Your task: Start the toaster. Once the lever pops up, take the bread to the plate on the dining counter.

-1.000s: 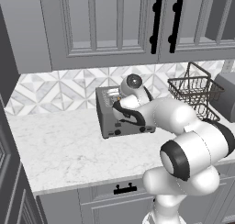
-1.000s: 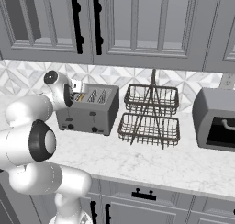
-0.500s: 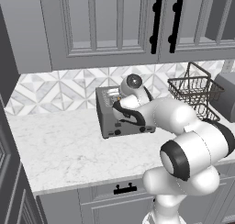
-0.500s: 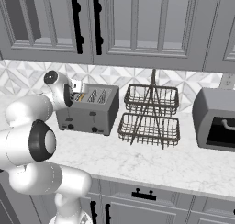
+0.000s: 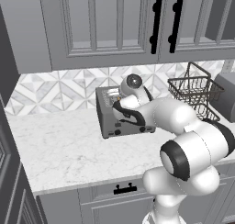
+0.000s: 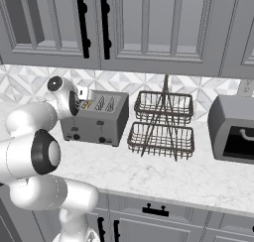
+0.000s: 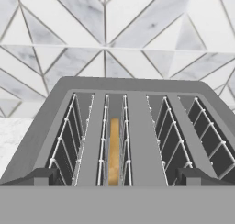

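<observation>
The toaster is a boxy grey metal unit with four slots across its top, each lined with thin white wire guides, and small black knobs low on its front face. It sits on the white marble-look wall counter, close to the diamond-patterned tile backsplash and below grey upper cabinets with black handles.

Seen from the hand camera, the toaster runs away toward the tile. Its far-left slot holds nothing but wire guides. The next slot to the right holds the bread, a thin golden-tan slice standing on edge, sunk down inside between the guides with its top edge below the toaster's rim. The two slots on the right show only dark walls and wire.

From the right base camera the toaster stands left of a black two-tier wire basket rack; both tiers look bare. Further right a grey toaster oven sits on the same counter.

The gripper hangs just above the front edge of the toaster, its two dark fingertips set wide apart at either side of the slots and closing on nothing. In the left base view the white arm reaches over the toaster's front and hides much of it.
</observation>
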### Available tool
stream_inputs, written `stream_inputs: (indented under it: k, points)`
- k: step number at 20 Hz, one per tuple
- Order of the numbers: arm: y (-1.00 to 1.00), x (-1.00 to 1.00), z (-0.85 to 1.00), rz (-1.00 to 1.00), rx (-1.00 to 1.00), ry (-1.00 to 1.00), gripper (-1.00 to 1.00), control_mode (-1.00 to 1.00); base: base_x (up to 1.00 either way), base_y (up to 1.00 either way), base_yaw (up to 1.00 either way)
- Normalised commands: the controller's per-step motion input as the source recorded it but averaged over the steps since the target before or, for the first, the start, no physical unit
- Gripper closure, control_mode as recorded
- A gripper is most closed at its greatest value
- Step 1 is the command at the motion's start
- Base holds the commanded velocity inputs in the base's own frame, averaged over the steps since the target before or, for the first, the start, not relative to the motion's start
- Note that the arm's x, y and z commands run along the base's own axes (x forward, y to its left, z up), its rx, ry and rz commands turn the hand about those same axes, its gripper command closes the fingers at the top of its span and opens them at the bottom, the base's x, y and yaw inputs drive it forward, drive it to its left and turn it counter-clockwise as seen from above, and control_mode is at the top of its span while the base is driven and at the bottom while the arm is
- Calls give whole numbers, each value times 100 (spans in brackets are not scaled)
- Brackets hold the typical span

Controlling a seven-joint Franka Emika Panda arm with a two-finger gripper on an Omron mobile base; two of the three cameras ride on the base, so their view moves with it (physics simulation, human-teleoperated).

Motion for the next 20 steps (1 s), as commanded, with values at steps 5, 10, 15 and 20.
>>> stream_inputs:
  k: [5,10,15,20]
  points:
    - [0,0,0,0,0,0,-100,-100,0,0,0]
    - [0,0,0,0,0,0,-100,-100,0,0,0]
    - [0,0,0,0,0,0,-100,-100,0,0,0]
    - [0,0,0,0,0,0,-100,-100,0,0,0]
